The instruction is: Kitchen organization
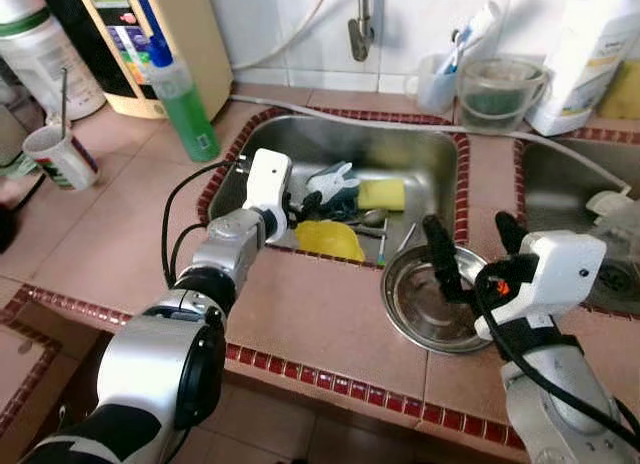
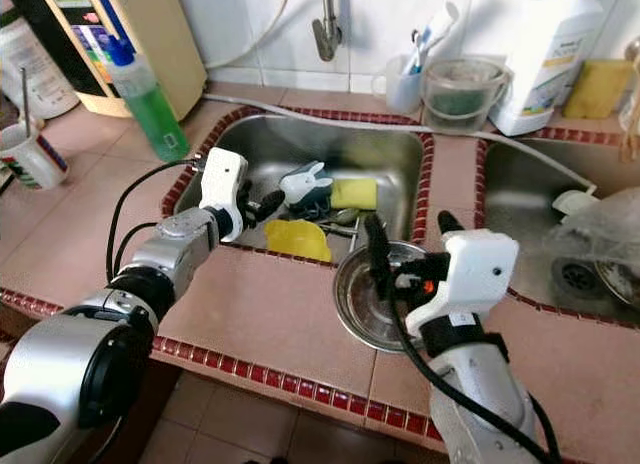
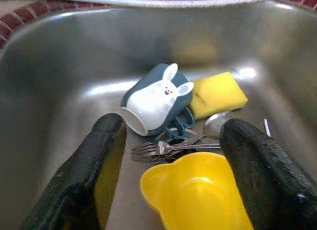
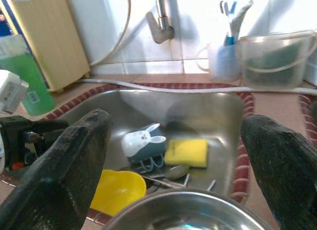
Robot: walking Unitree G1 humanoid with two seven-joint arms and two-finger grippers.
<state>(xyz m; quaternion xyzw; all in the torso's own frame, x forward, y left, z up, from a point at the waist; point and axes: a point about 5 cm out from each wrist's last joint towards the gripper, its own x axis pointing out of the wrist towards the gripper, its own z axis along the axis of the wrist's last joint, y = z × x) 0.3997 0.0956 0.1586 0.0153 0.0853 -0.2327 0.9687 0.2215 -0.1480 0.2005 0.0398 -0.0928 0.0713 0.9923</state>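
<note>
Terracotta tile counter, steel sink; left gripper, right gripper both spread apart.

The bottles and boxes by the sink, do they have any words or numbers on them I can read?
No words or numbers can be read here.
green bottle: its label is too blurred to read.
beige box: coloured print, too small to make out.
white bottle: no print can be made out on it.
paper cup: a pattern, no letters legible.
</note>
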